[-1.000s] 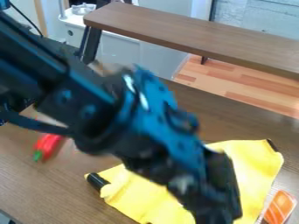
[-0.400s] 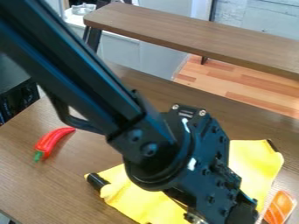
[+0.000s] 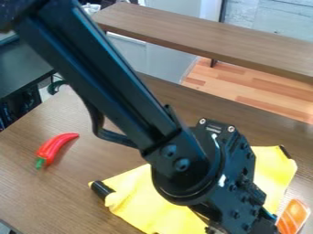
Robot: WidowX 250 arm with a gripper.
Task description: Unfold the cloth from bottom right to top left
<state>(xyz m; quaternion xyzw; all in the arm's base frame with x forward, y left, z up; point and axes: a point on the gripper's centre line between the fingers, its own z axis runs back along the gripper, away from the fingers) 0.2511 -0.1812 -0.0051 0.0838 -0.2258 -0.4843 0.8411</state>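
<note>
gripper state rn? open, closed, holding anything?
Gripper: at the bottom edge of the view, by the yellow cloth; open; can't be told whether it holds anything.

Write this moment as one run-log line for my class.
yellow cloth: on table, partly hidden | arm: above cloth | red pepper: apart from cloth | grasp: unclear

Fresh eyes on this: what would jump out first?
Probably the big black arm, slanting from the upper left down over the bright yellow cloth. Next, the red pepper with its green stem, on the table at left, and the orange-and-white striped piece at lower right.
</note>
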